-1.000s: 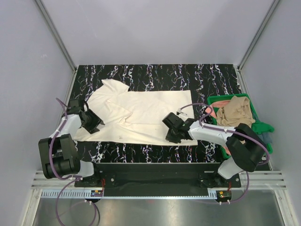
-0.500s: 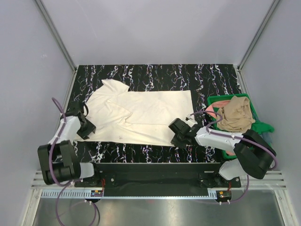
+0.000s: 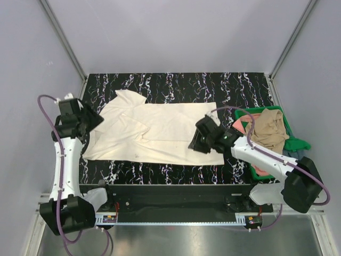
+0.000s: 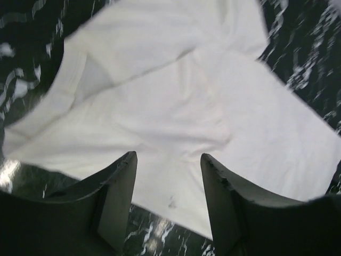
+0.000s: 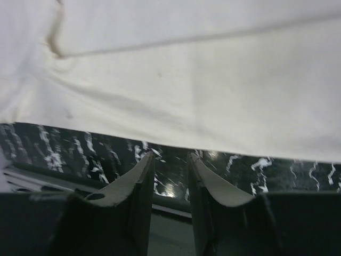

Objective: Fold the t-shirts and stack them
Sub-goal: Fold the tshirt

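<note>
Top external view showed the cream t-shirt (image 3: pixel 160 133) spread flat on the black marbled table (image 3: pixel 213 85). Its collar and sleeves lay toward the table's left edge and its hem toward the right edge. The cloth was mostly smooth, with some creases around the near-left sleeve.

The left gripper (image 3: pixel 91 119) hung raised above the table's left edge, just beside the shirt's left sleeve and not touching it. From the left wrist camera, the left gripper (image 4: pixel 168 160) had its jaws well apart with nothing between them. The cream t-shirt (image 4: pixel 186 106) lay below, with dark table (image 4: pixel 309 42) showing around it.

The right gripper (image 3: pixel 196 144) hung raised over the shirt's near-right part, close to the table's near edge. The right wrist view showed the right gripper (image 5: pixel 170 157) with only a narrow gap between its fingers (image 5: pixel 133 186), and nothing was held there. The bare table (image 5: pixel 80 149) lay under the tips, and the edge of the cream t-shirt (image 5: pixel 186 80) ran just beyond them.

A green bin (image 3: pixel 295 144) stood at the table's right edge. It held a crumpled tan t-shirt (image 3: pixel 269 130) on top, with a salmon-pink t-shirt (image 3: pixel 239 126) showing at its left side. A grey-blue t-shirt (image 3: pixel 299 156) hung at the bin's near-right side.
</note>
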